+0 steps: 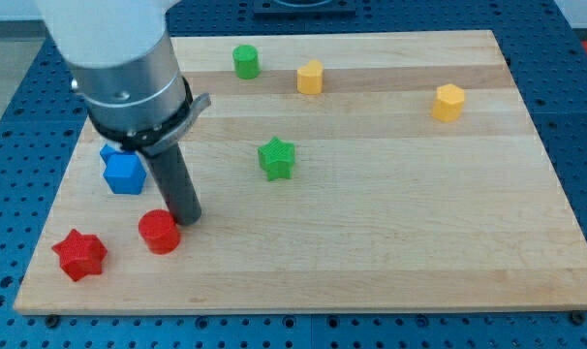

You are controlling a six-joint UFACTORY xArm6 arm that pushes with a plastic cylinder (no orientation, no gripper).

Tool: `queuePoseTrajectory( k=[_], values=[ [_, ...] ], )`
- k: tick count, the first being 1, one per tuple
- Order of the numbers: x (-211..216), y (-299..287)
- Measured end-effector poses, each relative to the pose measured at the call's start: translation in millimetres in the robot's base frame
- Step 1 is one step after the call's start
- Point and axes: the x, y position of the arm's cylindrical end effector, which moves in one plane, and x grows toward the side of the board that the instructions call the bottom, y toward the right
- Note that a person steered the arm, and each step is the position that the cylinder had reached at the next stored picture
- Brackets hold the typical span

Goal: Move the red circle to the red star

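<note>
The red circle (159,232) lies near the view's bottom left on the wooden board (390,242). The red star (79,255) lies to its left and slightly lower, a short gap apart. My tip (188,219) rests on the board just right of the red circle and slightly above it, touching or nearly touching its upper right edge. The rod rises from there to the arm's grey body at the view's top left.
A blue block (124,173) sits above the red circle, with a second blue block (108,153) partly hidden behind the arm. A green star (276,158) lies mid-board. A green circle (246,61) and two yellow blocks (311,77) (448,102) lie toward the top.
</note>
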Motion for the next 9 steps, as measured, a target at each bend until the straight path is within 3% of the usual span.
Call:
queuePoseTrajectory(
  k=[6, 9],
  values=[
    [49, 3],
    [37, -15]
  ],
)
